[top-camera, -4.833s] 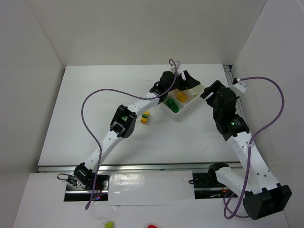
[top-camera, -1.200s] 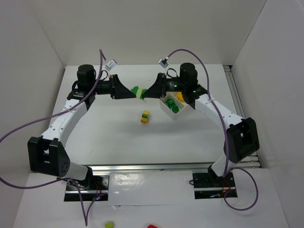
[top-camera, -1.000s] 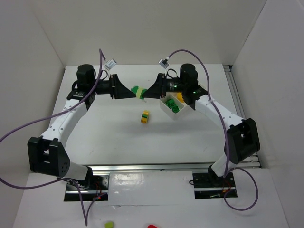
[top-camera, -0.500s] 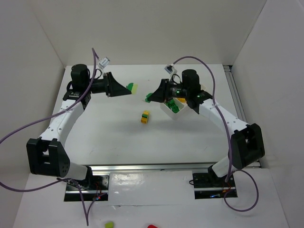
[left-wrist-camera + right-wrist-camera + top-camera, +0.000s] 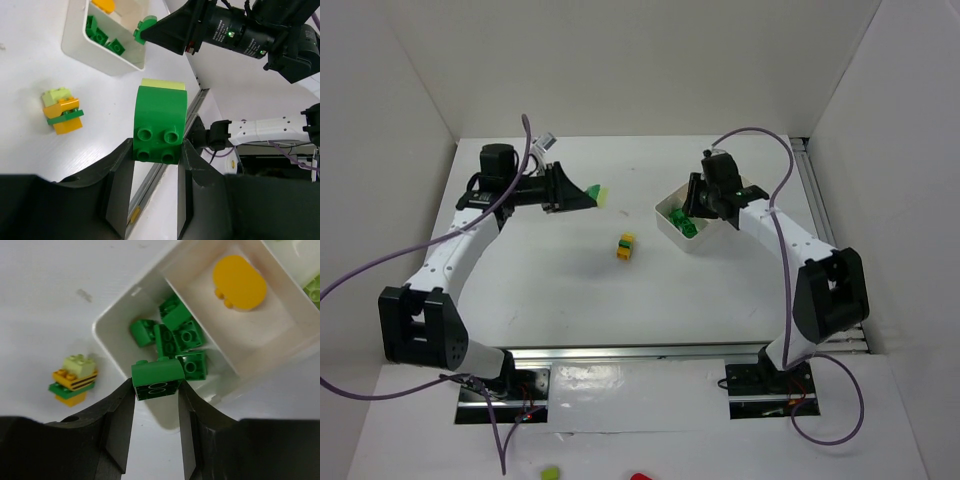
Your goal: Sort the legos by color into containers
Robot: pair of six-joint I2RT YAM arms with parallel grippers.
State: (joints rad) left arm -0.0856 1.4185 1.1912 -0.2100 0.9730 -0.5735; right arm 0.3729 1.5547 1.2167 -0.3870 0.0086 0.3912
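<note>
Over tray (image 5: pixel 117 347): right fingers (image 5: pixel 117 415) grip green brick (image 5: pixel 157 379) | left fingers (image 5: pixel 117 185) grip green-yellow pair (image 5: pixel 160 125), well apart

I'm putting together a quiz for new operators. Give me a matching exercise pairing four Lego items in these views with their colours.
Things:
1. left-held brick
2. right-held brick
3. stack on the table
4. rounded piece in the tray

Colours:
A. yellow only
B. green only
C. green with a pale-green end
D. pale green, orange-yellow and green layers

Pairs: 1-C, 2-B, 3-D, 4-A
</note>
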